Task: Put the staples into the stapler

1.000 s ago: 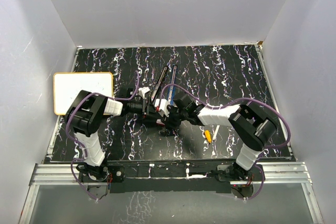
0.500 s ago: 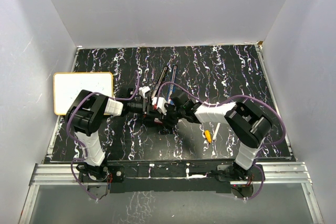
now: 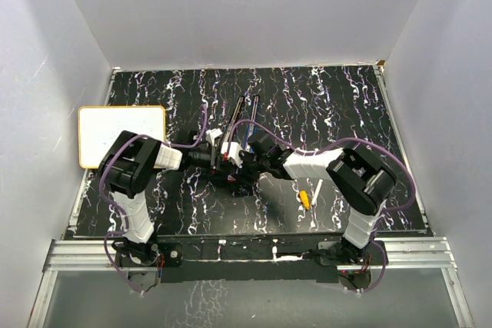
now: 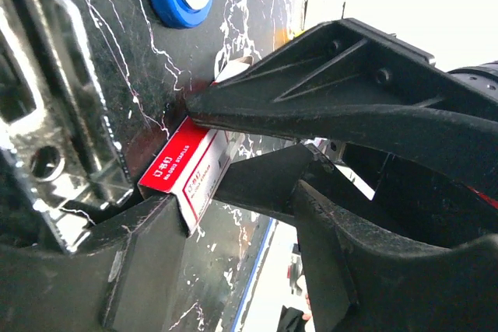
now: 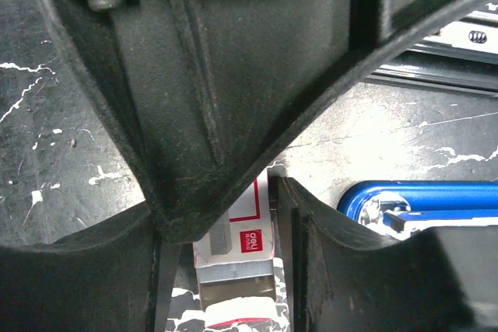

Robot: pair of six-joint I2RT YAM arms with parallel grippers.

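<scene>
staples box [image 4: 187, 169]: red and white, white lettering on the red
table [image 3: 323, 105]: black, white marble veining
stapler [image 5: 424, 194]: blue
board, far left [image 3: 121, 134]: white, yellow rim
pen [image 3: 307, 196]: white
cables [image 3: 354, 140]: purple

The left tool [image 3: 225, 159] and right tool [image 3: 242, 162] crowd the staples [image 4: 189, 167] (staplers [image 3: 244, 113] just behind); open tabletop [image 3: 330, 97] lies beyond.

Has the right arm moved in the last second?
Yes. In the overhead view the right arm has swung left: its elbow now sits closer to the white pen, which has not moved.
</scene>
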